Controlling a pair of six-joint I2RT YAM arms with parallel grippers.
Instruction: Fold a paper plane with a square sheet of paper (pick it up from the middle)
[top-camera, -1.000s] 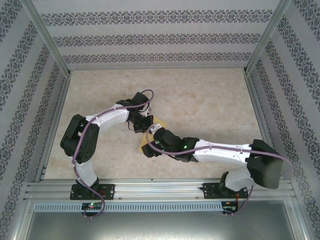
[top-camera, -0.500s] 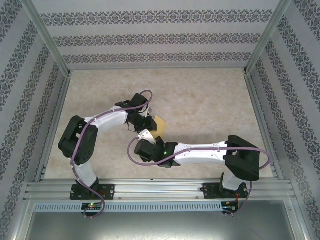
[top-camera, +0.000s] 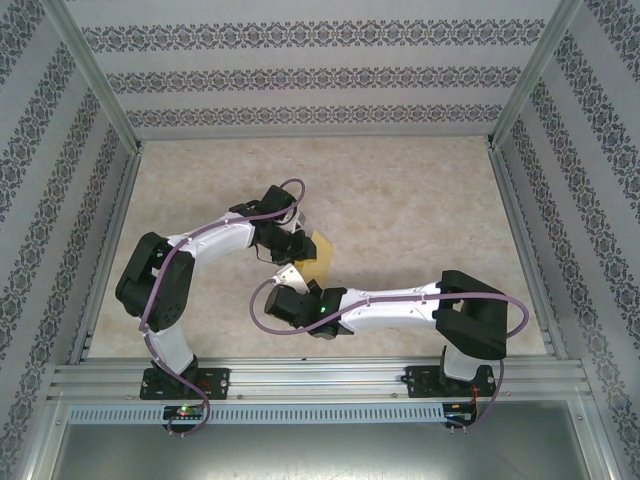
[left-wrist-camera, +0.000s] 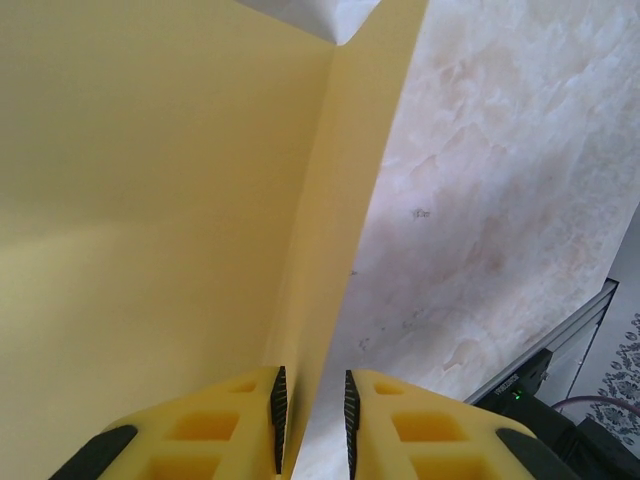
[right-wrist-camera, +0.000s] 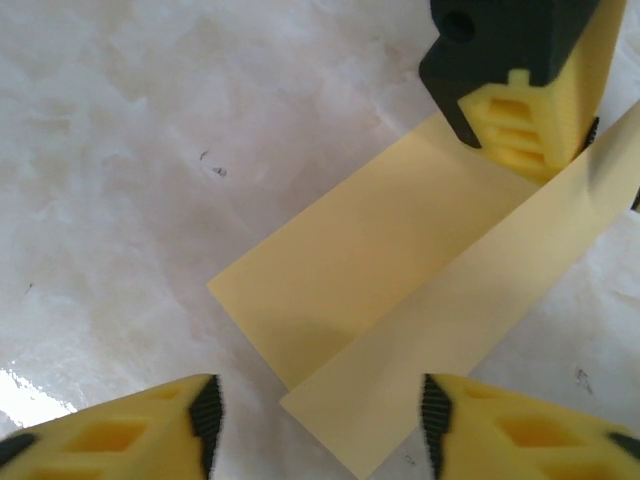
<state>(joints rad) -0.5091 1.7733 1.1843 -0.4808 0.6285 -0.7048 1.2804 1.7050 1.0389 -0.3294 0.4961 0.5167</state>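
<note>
Left wrist view: the left gripper (left-wrist-camera: 311, 415) is set astride the paper (left-wrist-camera: 150, 200) at its raised flap, jaws narrowly apart, probably to steady the flap unpinched. The paper, folded long at the middle of the table (top-camera: 420, 200), is pointed away from those fingers along its crease. The right gripper (right-wrist-camera: 315, 420) is half open and closing over the near corner, seemingly ready to press.

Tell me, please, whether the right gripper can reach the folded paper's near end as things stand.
Probably yes: the right gripper is open, the folded paper ends just ahead of it, and the left gripper sits at the far end.
</note>
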